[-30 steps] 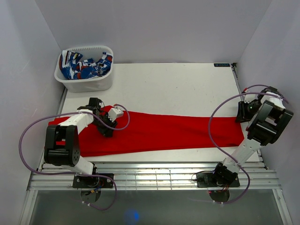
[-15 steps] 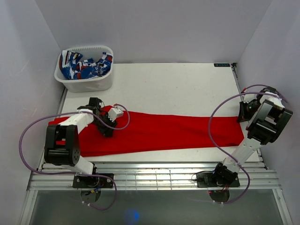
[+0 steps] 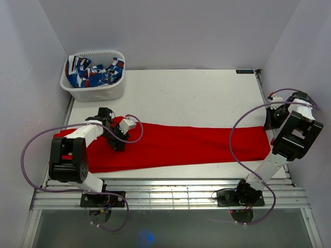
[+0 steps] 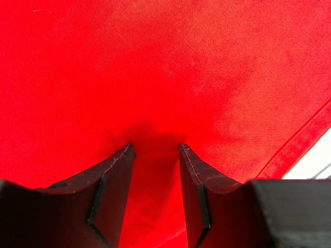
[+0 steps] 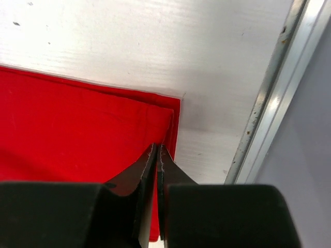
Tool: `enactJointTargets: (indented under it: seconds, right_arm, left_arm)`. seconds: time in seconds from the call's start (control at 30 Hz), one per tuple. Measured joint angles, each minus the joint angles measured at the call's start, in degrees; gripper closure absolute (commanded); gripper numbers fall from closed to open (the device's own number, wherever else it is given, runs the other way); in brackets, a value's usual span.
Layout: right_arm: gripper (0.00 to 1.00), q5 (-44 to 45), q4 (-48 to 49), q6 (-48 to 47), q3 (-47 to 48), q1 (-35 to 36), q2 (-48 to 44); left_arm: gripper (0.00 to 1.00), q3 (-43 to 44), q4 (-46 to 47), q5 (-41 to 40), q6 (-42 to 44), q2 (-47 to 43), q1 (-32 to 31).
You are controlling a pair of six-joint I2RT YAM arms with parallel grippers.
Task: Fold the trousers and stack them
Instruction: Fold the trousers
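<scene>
White bench (image 3: 196, 93) between pale walls carries the trousers (image 3: 186, 147), laid flat lengthwise from beneath the left end effector (image 4: 155, 150) to the tips of the right end effector (image 5: 156, 147). The cloth looks thin, limp and light. It will likely drape and drag, so hems and waist corners suit a hold better than mid-leg. Left jaws stand apart, tips pressed on fabric. Right jaws are pressed together at the hem corner; whether cloth is nipped I cannot tell. Just beside those tips a metal rail (image 5: 269, 103) crowds the approach. A purple cable (image 3: 231, 139) loops over the leg end and may snag. Well beyond the left end effector sits a basket (image 3: 95, 92) of patterned cloth (image 3: 93, 72).
</scene>
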Motion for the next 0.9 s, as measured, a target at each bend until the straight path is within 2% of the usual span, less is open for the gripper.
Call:
enactJointTargets:
  seconds: [0.47,0.57,0.6,0.7,0.77,0.9]
  right_arm:
    - [0.92,-0.02,1.40,-0.46,2.54,1.20,-0.24]
    - [0.65,1.66,2.10,-0.50,1.86,1.60,0.44]
    - [0.46,2.19,2.08,-0.48,1.73,1.64,0.55]
    - [0.29,3.39,1.77,-1.01,1.49,1.53,0.55]
    - [0.28,3.80,1.22,-1.64,1.20,1.31,0.04]
    - [0.33,4.81,0.22,-2.82,-2.86,0.39,-3.82]
  left_arm:
    - [0.45,0.02,0.02,-0.07,0.00,0.07,0.00]
    - [0.44,0.11,-0.17,0.00,-0.04,0.09,-0.02]
    - [0.44,0.13,-0.24,0.02,-0.04,0.09,-0.02]
    - [0.44,0.15,-0.26,0.04,-0.13,0.09,-0.02]
    - [0.44,0.15,-0.26,0.07,-0.20,0.07,-0.02]
    - [0.44,0.15,-0.31,0.11,-0.22,-0.24,-0.02]
